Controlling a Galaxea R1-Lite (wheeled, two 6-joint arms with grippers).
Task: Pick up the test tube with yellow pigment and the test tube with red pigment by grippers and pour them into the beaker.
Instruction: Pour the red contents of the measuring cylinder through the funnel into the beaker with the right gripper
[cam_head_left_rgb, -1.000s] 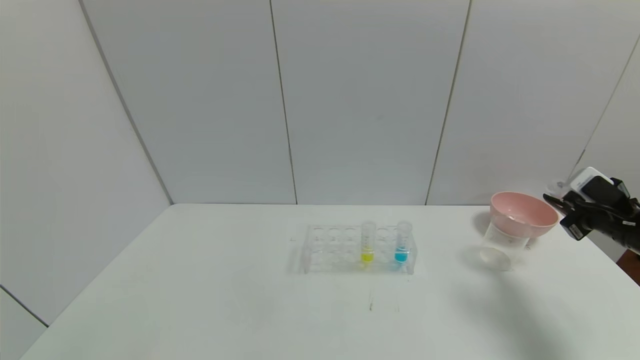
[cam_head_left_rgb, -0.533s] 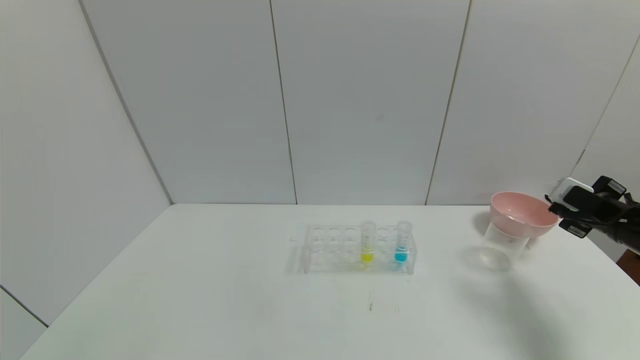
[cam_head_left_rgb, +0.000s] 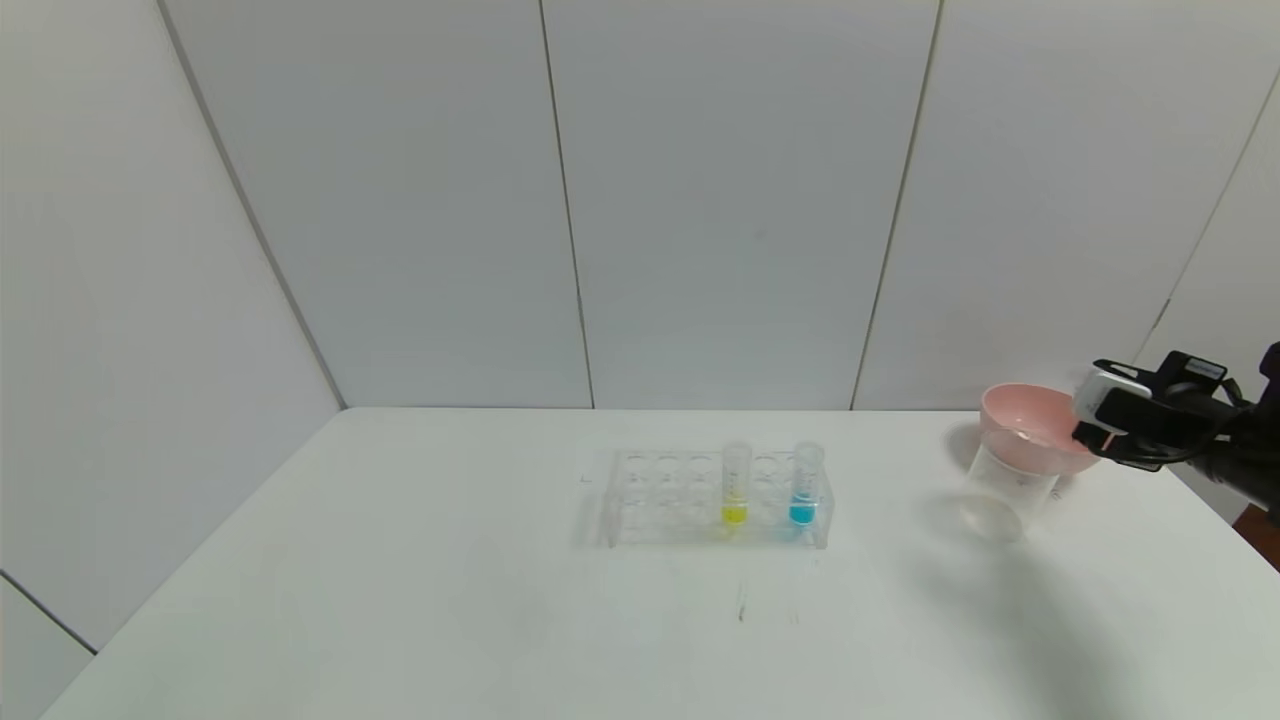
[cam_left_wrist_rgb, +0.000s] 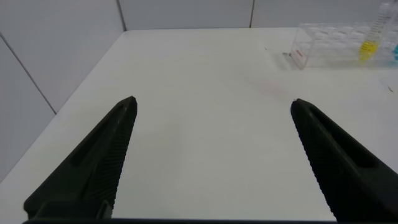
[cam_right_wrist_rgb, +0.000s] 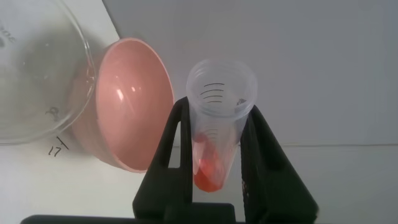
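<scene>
On a white surface (cam_head_left_rgb: 450, 600), a clear rack (cam_head_left_rgb: 715, 498) holds a tube of yellow liquid (cam_head_left_rgb: 735, 485) and a tube of blue liquid (cam_head_left_rgb: 804, 485), both upright. Far to the right, the right gripper (cam_right_wrist_rgb: 214, 155) has its fingers clamped on a tube of red liquid (cam_right_wrist_rgb: 214, 134), held tilted beside a pink bowl (cam_head_left_rgb: 1035, 428) with its mouth towards the bowl. A clear beaker (cam_head_left_rgb: 1000, 490) sits just in front of the bowl. The left gripper (cam_left_wrist_rgb: 211, 124) hangs over bare surface, fingers apart, well away from the rack.

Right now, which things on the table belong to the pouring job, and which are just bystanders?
Job:
red-pigment tube, held in right gripper
yellow-pigment tube, in the rack
beaker

Bystanders:
blue tube
clear rack
pink bowl
left gripper, open, away from the work
</scene>
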